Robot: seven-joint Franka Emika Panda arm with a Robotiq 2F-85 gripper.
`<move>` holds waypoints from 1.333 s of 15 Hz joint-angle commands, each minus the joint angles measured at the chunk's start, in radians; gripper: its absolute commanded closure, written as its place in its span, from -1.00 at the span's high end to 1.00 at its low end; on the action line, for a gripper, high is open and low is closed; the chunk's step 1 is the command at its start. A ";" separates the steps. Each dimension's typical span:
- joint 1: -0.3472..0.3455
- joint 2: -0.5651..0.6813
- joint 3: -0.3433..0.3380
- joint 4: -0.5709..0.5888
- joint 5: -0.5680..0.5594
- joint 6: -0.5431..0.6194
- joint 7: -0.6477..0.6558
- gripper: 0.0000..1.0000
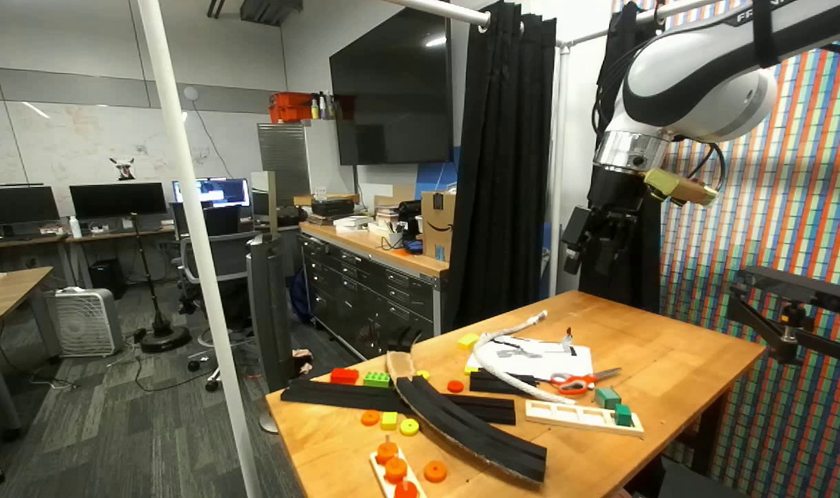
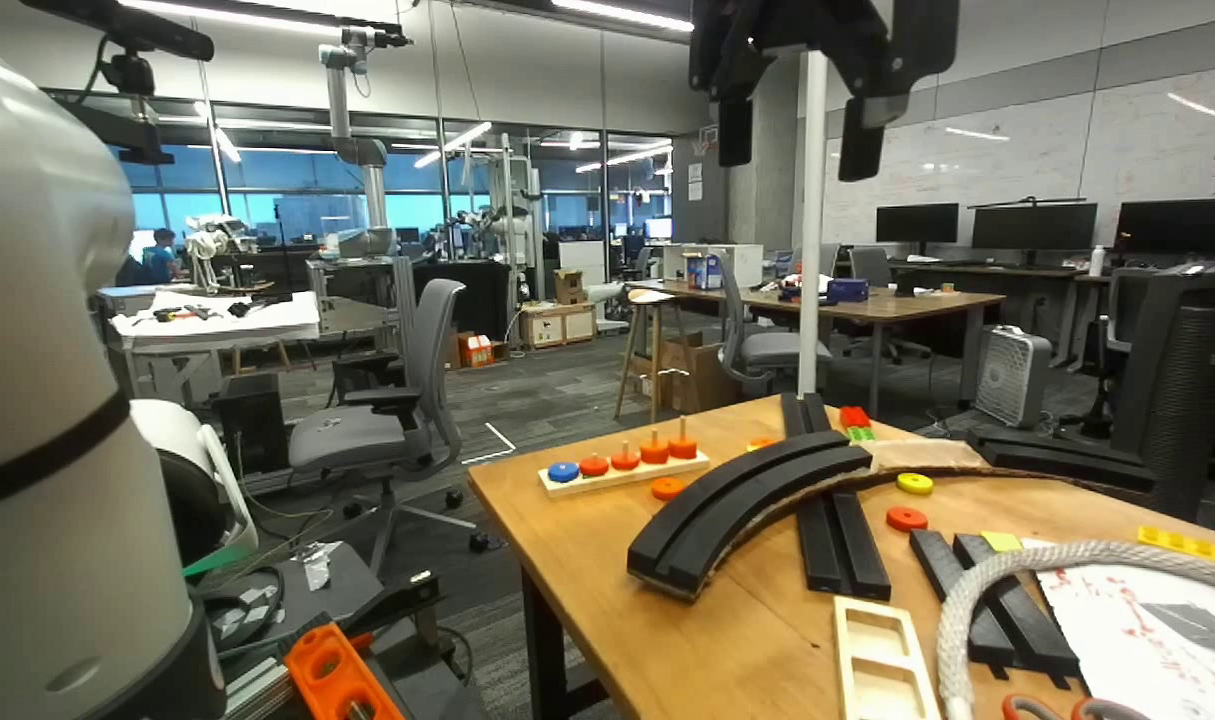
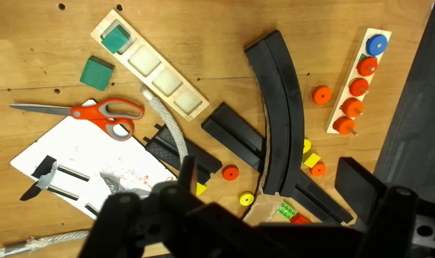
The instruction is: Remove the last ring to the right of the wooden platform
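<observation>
The wooden platform [image 3: 345,96] is a pale narrow board with pegs in a row, at the right of the wrist view. It also shows in both exterior views [image 2: 617,478] [image 1: 380,470], cut off by the bottom edge in one of them. A blue ring [image 3: 376,45] [image 2: 563,472] sits at one end. Several red-orange rings sit on the other pegs, with an orange one [image 3: 344,125] [image 2: 682,447] at the opposite end. My gripper [image 3: 269,170] [image 2: 797,135] [image 1: 591,259] is open and empty, high above the table.
A loose orange ring [image 3: 321,95] lies beside the platform. A curved black track [image 3: 281,107] rests across a straight one. More loose rings, like the red one [image 3: 230,172], lie nearby. Scissors [image 3: 106,114], rope [image 3: 169,123], green blocks [image 3: 97,73] and a four-slot tray [image 3: 158,73] are farther off.
</observation>
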 commanded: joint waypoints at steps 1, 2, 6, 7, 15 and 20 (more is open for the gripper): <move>0.043 0.206 0.066 0.092 0.021 0.084 0.071 1.00; 0.046 0.229 0.089 0.101 0.023 0.097 0.099 1.00; 0.060 0.449 0.154 0.216 0.022 0.137 0.219 1.00; 0.068 0.513 0.164 0.260 0.029 0.136 0.247 1.00; 0.162 0.968 0.266 0.648 -0.009 0.094 0.503 1.00; 0.236 1.058 0.289 0.715 -0.004 0.056 0.467 1.00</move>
